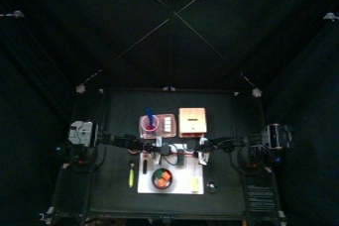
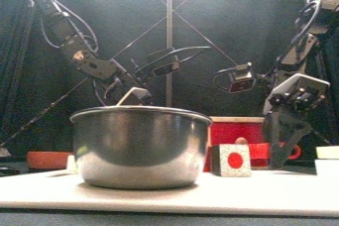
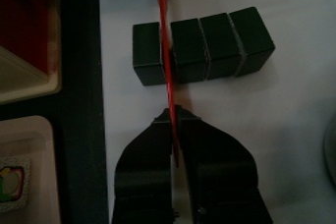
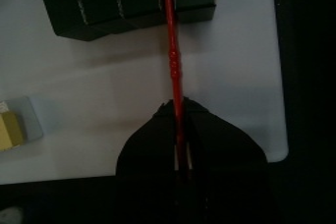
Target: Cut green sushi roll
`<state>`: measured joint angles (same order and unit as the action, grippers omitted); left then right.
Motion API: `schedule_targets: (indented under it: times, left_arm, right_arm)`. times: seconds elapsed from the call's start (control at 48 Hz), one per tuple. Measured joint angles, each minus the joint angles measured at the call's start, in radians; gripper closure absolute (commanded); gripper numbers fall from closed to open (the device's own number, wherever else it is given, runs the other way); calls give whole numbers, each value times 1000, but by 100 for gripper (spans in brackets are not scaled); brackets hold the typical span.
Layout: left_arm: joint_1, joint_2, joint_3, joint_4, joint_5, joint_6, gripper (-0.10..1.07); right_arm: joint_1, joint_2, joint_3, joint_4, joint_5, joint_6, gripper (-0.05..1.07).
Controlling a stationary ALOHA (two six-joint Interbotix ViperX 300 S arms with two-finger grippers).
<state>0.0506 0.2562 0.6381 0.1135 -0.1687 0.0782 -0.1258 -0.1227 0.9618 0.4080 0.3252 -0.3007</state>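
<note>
I have both sets of fingers clamped on one thin red tool, left and right, lined up over the dark roll to slice it.

Steel pot: the biggest thing on my front camera, round, brushed metal, rim level. I place everything else from it.
Red container: behind the pot to its right, its left part hidden by the pot's wall.
White end of the dark roll: carries a red disc, stands upright just right of the pot, in front of the red container.
Reddish dish: low, left of the pot.
Pale object: well right of the pot. I cannot make out what it is.
Curtains: black, behind the pot on all sides.
</note>
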Motion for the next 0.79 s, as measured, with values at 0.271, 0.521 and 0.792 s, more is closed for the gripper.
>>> schedule_targets:
  times: [0.271,0.521,0.792]
  left_arm:
    - [-6,-109,11,0,8,2,60]
    - [-38,-129,11,2,20,2,60]
    - [-66,-103,5,-2,51,0,60]
  right_arm:
    - [0,-156,6,-2,72,0,67]
    - [34,-218,26,20,77,0,67]
    - [92,-201,34,49,72,2,67]
